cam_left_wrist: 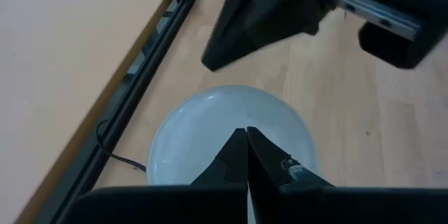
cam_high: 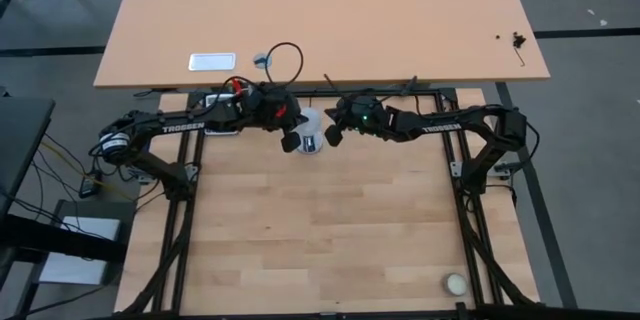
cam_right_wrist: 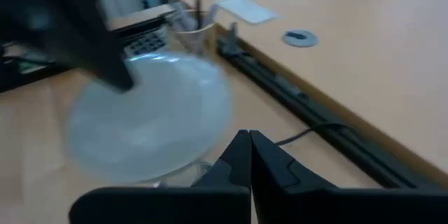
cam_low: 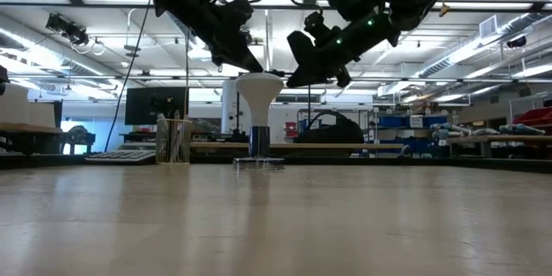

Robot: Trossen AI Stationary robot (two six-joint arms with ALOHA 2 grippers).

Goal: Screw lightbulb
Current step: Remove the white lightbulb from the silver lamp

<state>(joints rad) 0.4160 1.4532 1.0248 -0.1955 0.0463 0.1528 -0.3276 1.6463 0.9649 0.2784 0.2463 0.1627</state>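
A white lightbulb point(cam_high: 312, 132) stands upright, globe up, on a small base point(cam_low: 259, 163) at the far edge of the wooden table point(cam_high: 320, 240), midway between the two arms. The left gripper point(cam_high: 291, 141) and the right gripper point(cam_high: 332, 134) flank the globe, just above and beside it, each with its fingers pressed together and holding nothing. A small cream ball point(cam_high: 456, 284) lies well apart at the table's near right corner.

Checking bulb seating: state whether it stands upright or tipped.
Upright: the lightbulb stands globe up, its neck vertical over the base, in the low view.
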